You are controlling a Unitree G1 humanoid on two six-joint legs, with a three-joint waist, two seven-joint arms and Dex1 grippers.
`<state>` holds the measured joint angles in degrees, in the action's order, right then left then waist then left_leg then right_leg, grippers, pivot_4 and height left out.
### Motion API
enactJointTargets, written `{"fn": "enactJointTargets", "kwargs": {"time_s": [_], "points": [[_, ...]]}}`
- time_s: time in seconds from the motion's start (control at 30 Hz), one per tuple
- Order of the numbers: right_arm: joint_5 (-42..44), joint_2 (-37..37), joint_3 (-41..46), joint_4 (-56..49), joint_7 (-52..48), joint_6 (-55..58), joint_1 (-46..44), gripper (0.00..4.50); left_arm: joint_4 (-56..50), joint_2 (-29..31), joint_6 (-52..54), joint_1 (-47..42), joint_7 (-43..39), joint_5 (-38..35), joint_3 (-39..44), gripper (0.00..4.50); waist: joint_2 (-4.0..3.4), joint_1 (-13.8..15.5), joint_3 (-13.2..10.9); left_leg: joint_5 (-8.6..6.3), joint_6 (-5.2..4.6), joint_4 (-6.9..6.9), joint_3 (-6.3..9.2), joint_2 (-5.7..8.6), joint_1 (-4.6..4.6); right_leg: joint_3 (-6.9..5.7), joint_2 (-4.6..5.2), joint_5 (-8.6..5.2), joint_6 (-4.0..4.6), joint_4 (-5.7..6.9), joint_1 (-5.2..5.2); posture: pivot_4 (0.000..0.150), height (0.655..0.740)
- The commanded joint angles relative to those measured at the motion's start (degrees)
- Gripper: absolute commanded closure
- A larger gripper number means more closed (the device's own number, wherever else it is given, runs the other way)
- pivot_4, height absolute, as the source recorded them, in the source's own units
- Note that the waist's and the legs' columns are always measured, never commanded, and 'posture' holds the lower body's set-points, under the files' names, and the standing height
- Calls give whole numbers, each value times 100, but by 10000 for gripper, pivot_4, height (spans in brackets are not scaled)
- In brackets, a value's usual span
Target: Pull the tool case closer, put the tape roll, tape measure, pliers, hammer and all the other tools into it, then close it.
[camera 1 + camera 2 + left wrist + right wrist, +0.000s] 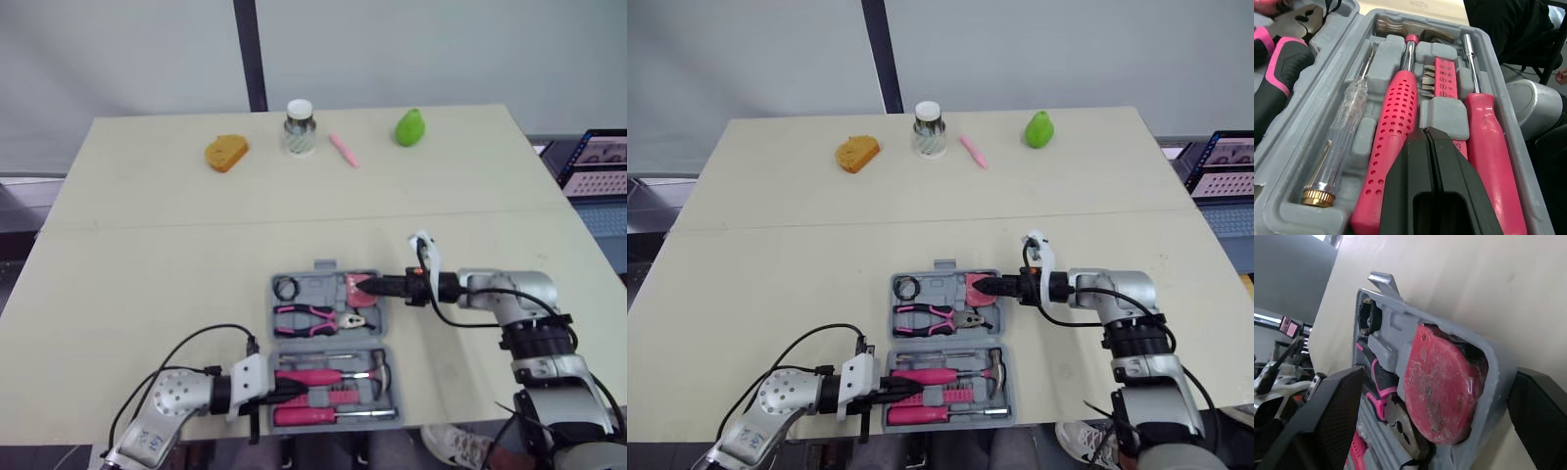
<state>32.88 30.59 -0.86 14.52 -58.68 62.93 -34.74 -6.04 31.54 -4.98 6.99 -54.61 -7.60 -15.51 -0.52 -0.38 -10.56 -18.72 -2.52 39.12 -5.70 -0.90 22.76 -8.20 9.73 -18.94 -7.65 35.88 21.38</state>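
Note:
The grey tool case (396,401) lies open at the table's near centre. Its far half holds the black tape roll (286,288), the pink tape measure (1440,382) and the pliers (313,319). The near half holds the hammer (1396,127), a pink screwdriver (1488,142), a clear tester screwdriver (1344,132) and a bit strip (1444,81). My right gripper (370,287) is open, its fingers (1327,421) straddling the case's far right corner around the tape measure. My left gripper (1426,132) is shut, hovering over the near half by the hammer handle, holding nothing.
Along the table's far edge sit a slice of bread, a small jar (300,127), a pink pen (344,150) and a green pear (409,127). A laptop (598,162) stands off the table's right side.

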Motion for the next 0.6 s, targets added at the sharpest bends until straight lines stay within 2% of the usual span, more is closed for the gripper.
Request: {"fn": "enactJointTargets", "kwargs": {"time_s": [0.03, 0.23, 0.3, 0.4, 0.5, 0.6], "points": [[439, 152, 99, -855, -235, 235, 106, 368, 296, 116, 98, 44, 126, 235, 12, 45000, 0, -4, 0, 0, 0, 0, 0, 0, 0, 1, 0, 0, 0, 0, 0, 1500, 6950], [988, 711, 174, -2387, -286, 642, 580, 368, -179, 246, 357, 165, 228, 73, 218, 45000, 0, 3, 0, -1, 2, 0, 1, -3, 1, 3, 0, 0, 0, -2, 2, 1500, 6950], [1186, 919, 237, -2865, -293, 750, 728, 368, -635, 384, 632, 335, 267, -63, 350, 45000, 1, -1, -1, -1, 3, 0, 1, -5, 2, 4, -1, 0, 0, -4, 3, 1500, 6950], [1564, 1258, 428, -3610, -245, 942, 952, 368, -1906, 747, 1569, 894, 372, -712, 974, 45000, 3, -7, -4, -3, 6, -1, 5, -13, 13, 6, 0, 0, 1, -12, 12, 1500, 6950], [2050, 1733, 720, -4310, -350, 1112, 1255, 368, -3501, 1451, 3263, 2049, 299, -2531, 2705, 45000, 19, 2, -14, -3, 7, 2, 22, -19, 31, 25, 10, 2, 6, -28, 11, 1500, 6950], [2444, 2141, 974, -4816, -363, 1206, 1669, 368, -4122, 1983, 4620, 3333, -191, -4097, 4861, 45000, 26, 28, -17, -5, 10, 8, 39, -24, 39, 35, 8, 8, 16, -42, 4, 1500, 6950]]}}
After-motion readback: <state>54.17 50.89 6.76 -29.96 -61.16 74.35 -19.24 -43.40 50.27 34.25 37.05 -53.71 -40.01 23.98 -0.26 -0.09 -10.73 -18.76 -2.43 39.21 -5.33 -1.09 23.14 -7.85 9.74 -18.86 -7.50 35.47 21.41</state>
